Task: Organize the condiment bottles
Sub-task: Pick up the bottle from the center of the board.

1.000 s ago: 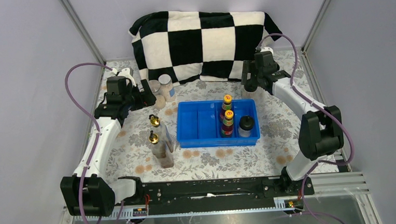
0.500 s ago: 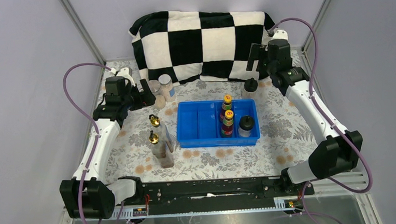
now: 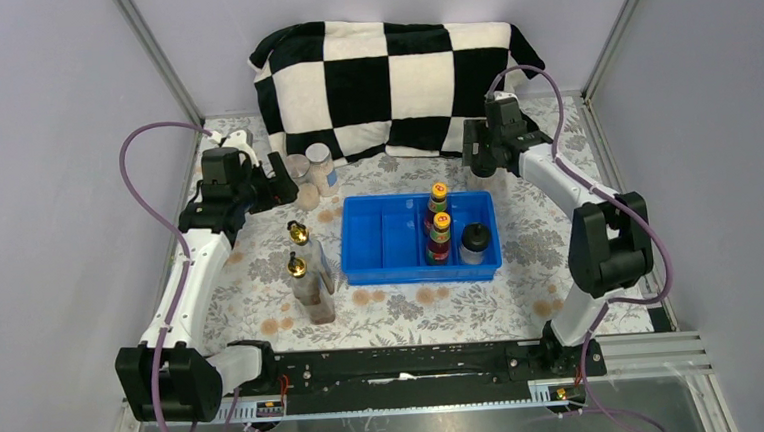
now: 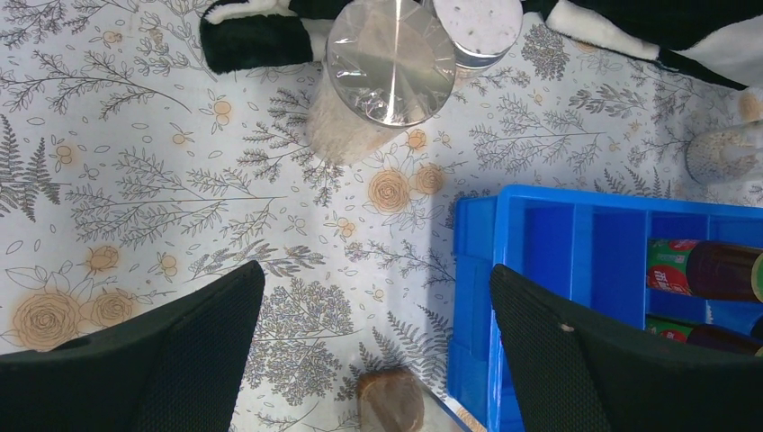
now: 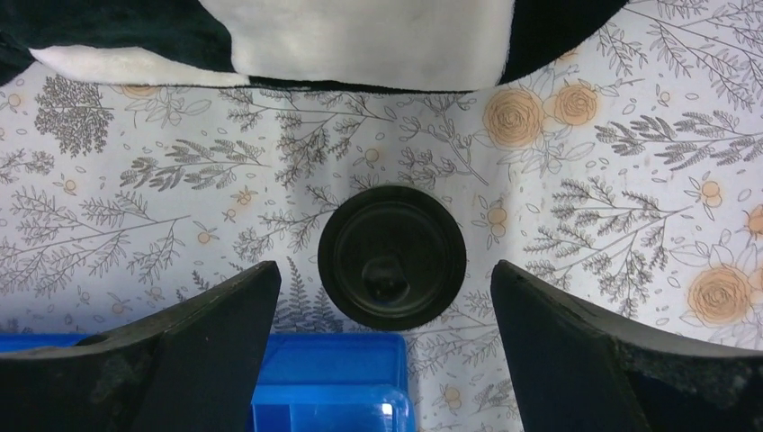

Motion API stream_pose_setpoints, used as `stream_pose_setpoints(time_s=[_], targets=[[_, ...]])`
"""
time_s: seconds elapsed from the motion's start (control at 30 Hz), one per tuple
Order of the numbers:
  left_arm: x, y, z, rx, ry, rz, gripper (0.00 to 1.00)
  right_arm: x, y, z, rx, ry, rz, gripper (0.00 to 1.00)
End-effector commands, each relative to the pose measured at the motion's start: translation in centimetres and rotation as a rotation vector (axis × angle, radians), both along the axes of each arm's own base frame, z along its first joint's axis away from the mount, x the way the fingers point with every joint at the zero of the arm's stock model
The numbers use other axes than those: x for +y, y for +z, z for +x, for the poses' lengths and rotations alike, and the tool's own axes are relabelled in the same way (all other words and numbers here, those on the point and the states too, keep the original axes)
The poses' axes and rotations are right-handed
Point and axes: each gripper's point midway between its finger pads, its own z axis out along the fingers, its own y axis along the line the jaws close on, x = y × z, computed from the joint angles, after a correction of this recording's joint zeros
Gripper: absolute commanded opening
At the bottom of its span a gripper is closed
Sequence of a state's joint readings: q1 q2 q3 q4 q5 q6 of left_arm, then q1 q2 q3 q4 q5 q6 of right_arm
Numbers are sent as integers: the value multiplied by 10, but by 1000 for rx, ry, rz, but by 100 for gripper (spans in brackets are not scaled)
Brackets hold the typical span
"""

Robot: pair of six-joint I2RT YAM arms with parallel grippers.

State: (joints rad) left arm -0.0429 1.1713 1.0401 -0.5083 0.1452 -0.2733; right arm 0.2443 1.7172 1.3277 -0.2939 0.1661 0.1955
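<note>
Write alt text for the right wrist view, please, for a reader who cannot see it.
A black shaker cap, seen from above, sits centred between the open jaws on a floral cloth. The edge of a blue tray lies just below it and a checked blanket along the top.

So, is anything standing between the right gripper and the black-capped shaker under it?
Nothing visible. The right gripper hangs open above the shaker, and its cap shows whole between the fingers. The tray's edge lies close beside it, not over it.
</note>
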Motion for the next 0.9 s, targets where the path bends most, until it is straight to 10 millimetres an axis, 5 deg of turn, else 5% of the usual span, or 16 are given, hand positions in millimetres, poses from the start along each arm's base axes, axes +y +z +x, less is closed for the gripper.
stream_pose_setpoints(time_s=[0.0,0.53,0.7,0.87], targets=[[6,7,6,-49,15,18,99,7,3,17,-58,9,4,93],[7,6,6,-46,16,17,99,1,-42,17,24,-13,-38,84],[6,5,6,-45,14,16,99,-1,-47,16,28,-22,-42,68],[6,6,6,-46,14,16,99,1,-45,18,22,-20,-33,63]])
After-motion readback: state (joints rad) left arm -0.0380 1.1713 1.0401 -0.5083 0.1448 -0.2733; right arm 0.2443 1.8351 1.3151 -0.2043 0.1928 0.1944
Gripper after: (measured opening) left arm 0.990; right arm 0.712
